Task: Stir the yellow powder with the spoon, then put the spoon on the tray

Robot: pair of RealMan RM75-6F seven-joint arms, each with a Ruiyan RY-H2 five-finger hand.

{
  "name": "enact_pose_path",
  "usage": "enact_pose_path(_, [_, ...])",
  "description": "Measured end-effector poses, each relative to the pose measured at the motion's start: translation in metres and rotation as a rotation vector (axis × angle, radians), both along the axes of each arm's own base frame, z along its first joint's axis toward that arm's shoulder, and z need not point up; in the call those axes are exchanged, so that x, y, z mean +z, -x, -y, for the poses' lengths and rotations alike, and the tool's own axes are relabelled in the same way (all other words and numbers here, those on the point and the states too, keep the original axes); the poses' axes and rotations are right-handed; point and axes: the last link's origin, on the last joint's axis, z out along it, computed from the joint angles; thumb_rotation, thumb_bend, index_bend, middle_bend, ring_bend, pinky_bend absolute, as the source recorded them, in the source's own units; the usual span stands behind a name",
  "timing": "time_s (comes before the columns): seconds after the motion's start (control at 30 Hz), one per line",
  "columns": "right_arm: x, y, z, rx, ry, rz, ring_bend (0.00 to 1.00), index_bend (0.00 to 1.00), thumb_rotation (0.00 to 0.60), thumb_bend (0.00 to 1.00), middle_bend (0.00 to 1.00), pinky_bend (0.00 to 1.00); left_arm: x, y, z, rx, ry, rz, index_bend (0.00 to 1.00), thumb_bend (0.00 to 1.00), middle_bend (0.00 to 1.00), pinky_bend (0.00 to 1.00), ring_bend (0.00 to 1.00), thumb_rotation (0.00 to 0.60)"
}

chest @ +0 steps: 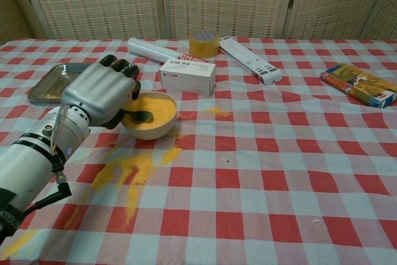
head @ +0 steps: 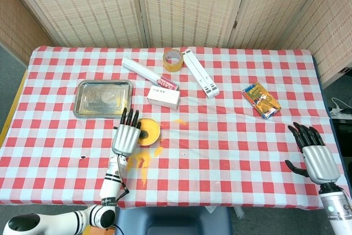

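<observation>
A cream bowl (chest: 152,127) of yellow powder (chest: 158,107) stands left of the table's centre; in the head view the bowl (head: 152,132) is partly covered by my left hand (head: 125,136). That left hand (chest: 102,94) grips a dark spoon (chest: 140,116), whose round end lies on the powder near the bowl's left side. The metal tray (head: 103,98) sits behind and to the left of the bowl, and shows as a tray (chest: 51,82) corner in the chest view. My right hand (head: 315,155) hangs open near the table's right front corner, holding nothing.
Spilled yellow powder (chest: 127,175) streaks the cloth in front of the bowl. Behind it lie a white box (chest: 187,76), a white roll (chest: 151,49), a tape roll (chest: 204,44) and a white folded stand (chest: 250,59). A colourful box (chest: 358,85) lies at the right.
</observation>
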Motion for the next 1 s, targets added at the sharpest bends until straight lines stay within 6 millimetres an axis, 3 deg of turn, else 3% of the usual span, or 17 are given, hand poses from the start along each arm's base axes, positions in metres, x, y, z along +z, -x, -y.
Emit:
enact_pose_path(0.33, [-0.001, -0.002, -0.002, 0.012, -0.01, 0.004, 0.0, 0.0, 0.6, 0.17, 0.0, 0.0, 0.023, 0.002, 0.011, -0.063, -0.035, 0.041, 0.34, 0.46, 0.04, 0.0, 0.0, 0.6])
enact_pose_path(0.5, [0.0, -0.004, -0.005, 0.022, -0.012, 0.01, 0.0, 0.0, 0.6, 0.18, 0.0, 0.0, 0.043, 0.027, 0.021, -0.078, -0.059, 0.051, 0.39, 0.46, 0.05, 0.0, 0.0, 0.6])
enact_pose_path(0.7, [-0.002, -0.007, -0.009, 0.038, -0.018, 0.009, 0.0, 0.0, 0.6, 0.18, 0.0, 0.0, 0.052, 0.058, 0.022, -0.102, -0.11, 0.024, 0.41, 0.46, 0.05, 0.0, 0.0, 0.6])
enact_pose_path(1.0, [-0.003, -0.01, -0.011, 0.047, -0.018, 0.009, 0.0, 0.0, 0.6, 0.18, 0.0, 0.0, 0.041, 0.088, 0.021, -0.195, -0.161, -0.018, 0.43, 0.46, 0.05, 0.0, 0.0, 0.6])
